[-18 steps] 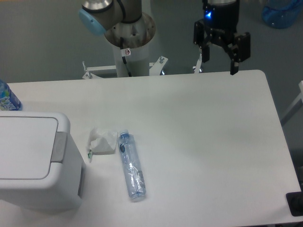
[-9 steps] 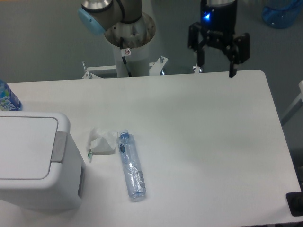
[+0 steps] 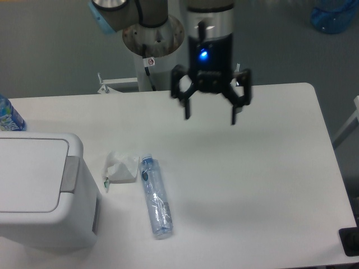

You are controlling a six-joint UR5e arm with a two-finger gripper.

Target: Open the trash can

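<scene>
The trash can is found at the near left corner of the table, partly cut off by the picture's edge. Its flat lid is seen closed, with the grey push tab on its right edge. Just right of it, a crumpled white wrapper lies on the tabletop, and a clear plastic bottle is laid on its side beside the wrapper, cap end pointing away from the camera. Farther back, the gripper is held above the middle of the table, fingers pointing down and spread wide, nothing between them. It is well apart from the trash can. At the far left edge, part of a blue-labelled bottle is visible.
</scene>
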